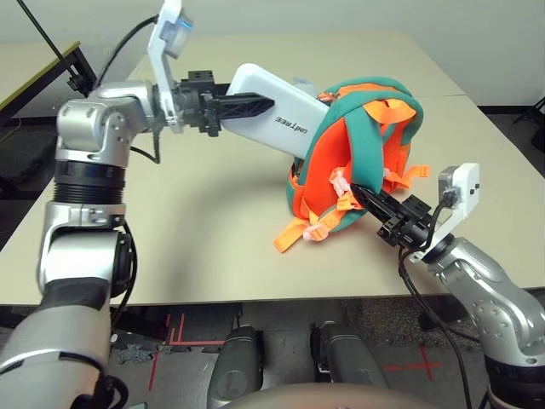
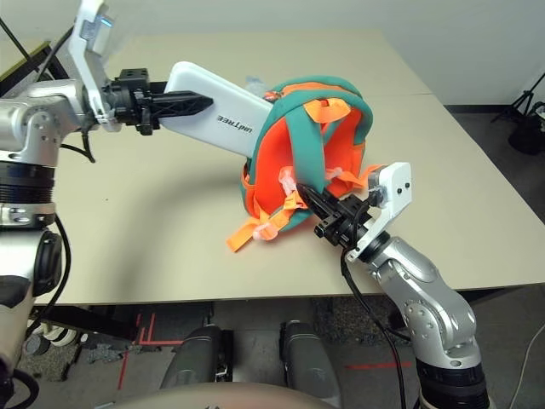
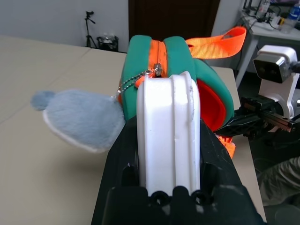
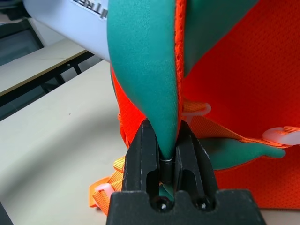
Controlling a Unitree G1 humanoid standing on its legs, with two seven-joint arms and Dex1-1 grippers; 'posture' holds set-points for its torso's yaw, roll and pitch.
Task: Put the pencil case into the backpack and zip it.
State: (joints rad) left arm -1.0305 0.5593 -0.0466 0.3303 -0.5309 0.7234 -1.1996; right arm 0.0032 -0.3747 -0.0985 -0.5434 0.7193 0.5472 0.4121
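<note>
Pencil case (image 1: pixel 277 115), white, clamped at one end by the left gripper (image 1: pixel 247 106) and angled so its far end meets the backpack (image 1: pixel 358 162) opening, while the right gripper (image 4: pixel 164 154), nearly closed, pinches a teal strap, seemingly to steady the bag on the table (image 1: pixel 170 221).

The bench (image 1: pixel 204 221) lies bare to the left of the backpack (image 1: pixel 341 170) and along its near edge, leaving wide room there. The backpack stands upright near the middle, its orange straps (image 1: pixel 294 232) trailing onto the surface in front. The pencil case (image 1: pixel 272 115) slants through the air into the backpack's top, barring that side. The right gripper (image 1: pixel 368 198) is clamped on a teal strap (image 4: pixel 150 70), blocking the backpack's right flank. A grey plush toy (image 3: pixel 82 117) hangs behind.
</note>
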